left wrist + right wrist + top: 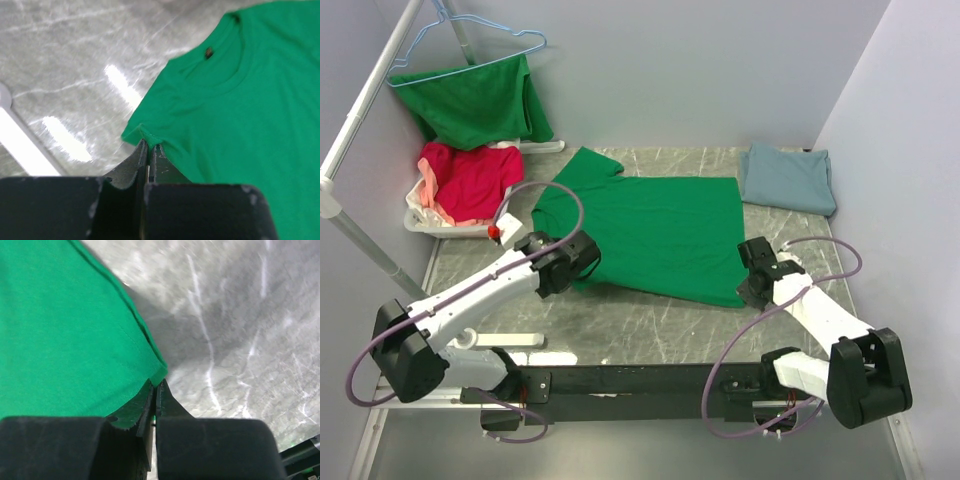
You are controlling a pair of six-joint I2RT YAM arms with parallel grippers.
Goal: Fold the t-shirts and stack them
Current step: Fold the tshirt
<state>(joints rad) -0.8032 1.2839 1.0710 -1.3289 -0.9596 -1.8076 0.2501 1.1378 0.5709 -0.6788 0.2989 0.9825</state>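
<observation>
A bright green t-shirt lies spread on the marble table, collar to the left. My left gripper is shut on its near left corner, by the shoulder; the wrist view shows the jaws pinching the green hem below the collar. My right gripper is shut on the near right corner of the same green shirt. A folded blue-grey t-shirt lies at the back right. A second green t-shirt hangs at the back left. Red and pink t-shirts sit in a white basket.
A blue wire hanger and a white rail stand at the back left. The white basket is by the left wall. A black bar runs along the near edge between the arm bases.
</observation>
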